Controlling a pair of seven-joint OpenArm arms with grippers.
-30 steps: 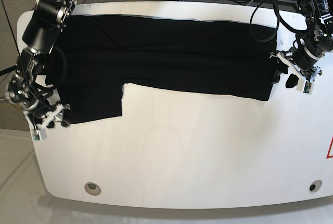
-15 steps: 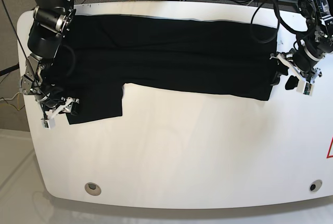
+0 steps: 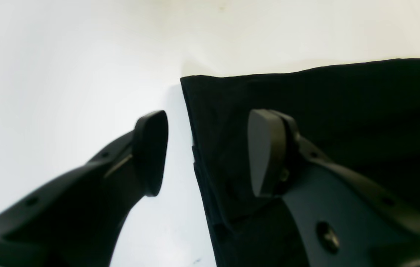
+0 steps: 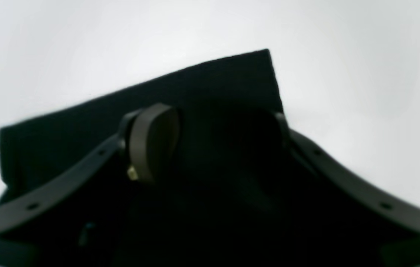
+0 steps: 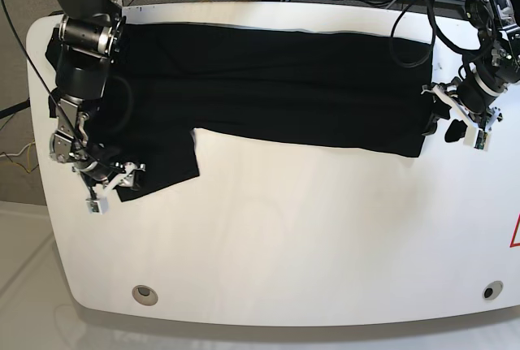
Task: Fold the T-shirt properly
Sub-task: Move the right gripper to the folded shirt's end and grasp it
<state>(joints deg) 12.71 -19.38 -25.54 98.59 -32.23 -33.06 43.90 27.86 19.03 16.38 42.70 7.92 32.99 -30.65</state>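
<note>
Right claw [image 5: 114,178] is sitting wide open over the sleeve corner nearest the front, gripping nothing, likely lining up a fold grab. T-shirt [image 5: 268,90] is lying flat across the worktop [image 5: 309,236]. Left claw [image 5: 448,118] is straddling the far hem edge, open, holding nothing. No containers.
</note>
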